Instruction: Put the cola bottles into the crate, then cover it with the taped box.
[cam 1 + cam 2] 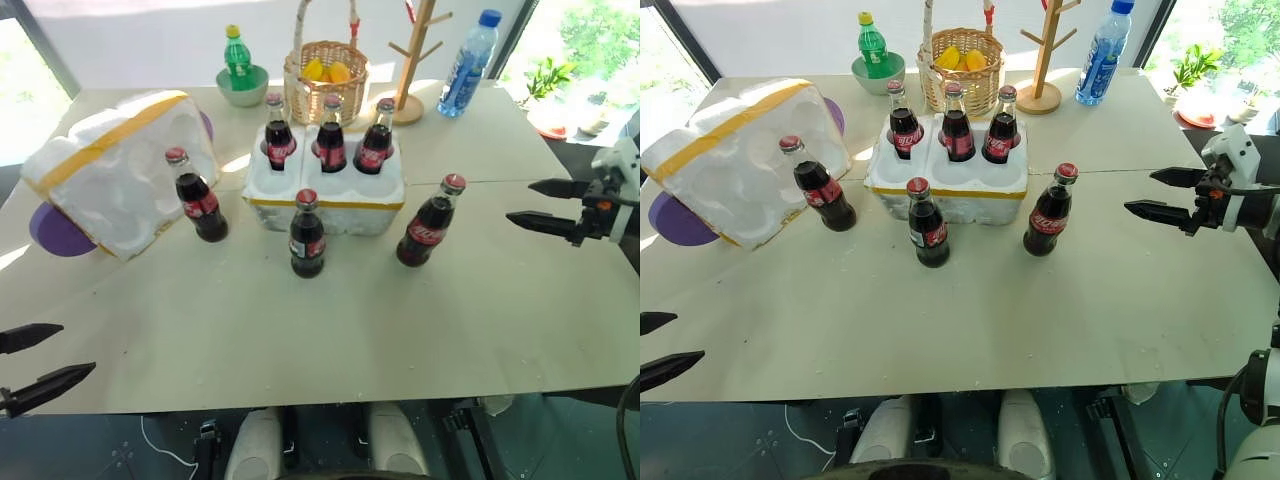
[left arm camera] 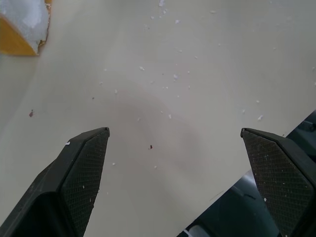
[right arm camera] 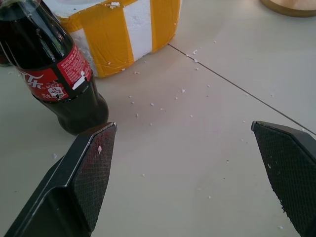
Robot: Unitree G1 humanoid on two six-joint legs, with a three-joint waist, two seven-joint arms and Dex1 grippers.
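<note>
Nearest, at the near left edge of the table (image 1: 330,330): left gripper (image 1: 35,365), fingers spread wide, holding nothing, hovering over bare tabletop. At the right edge, level with the loose bottles: right gripper (image 1: 545,205), also spread wide and empty, aimed leftward at the right loose cola bottle (image 1: 430,222), which stands just right of the crate (image 1: 325,200). Two more loose: middle cola bottle (image 1: 307,235) just in front of the crate, left cola bottle (image 1: 197,197) between crate and taped box (image 1: 120,170). Inside the crate: three cola bottles in the far wells (image 1: 330,135), upright; three near wells vacant. Taped box tipped on its side at far left, opening toward the camera, leaning over a purple disc (image 1: 60,232). Beyond: wicker basket (image 1: 325,80) with yellow fruit, green bowl (image 1: 243,88) holding a green soda bottle (image 1: 237,58), wooden rack (image 1: 412,55), water bottle (image 1: 467,62). Risks, as judged: a sideways approach clipping the right bottle's shoulder and toppling it against the crate; a high pinch on the neck letting it swing and miss its well; bottles seated crooked stopping the box from sitting flat.
</note>
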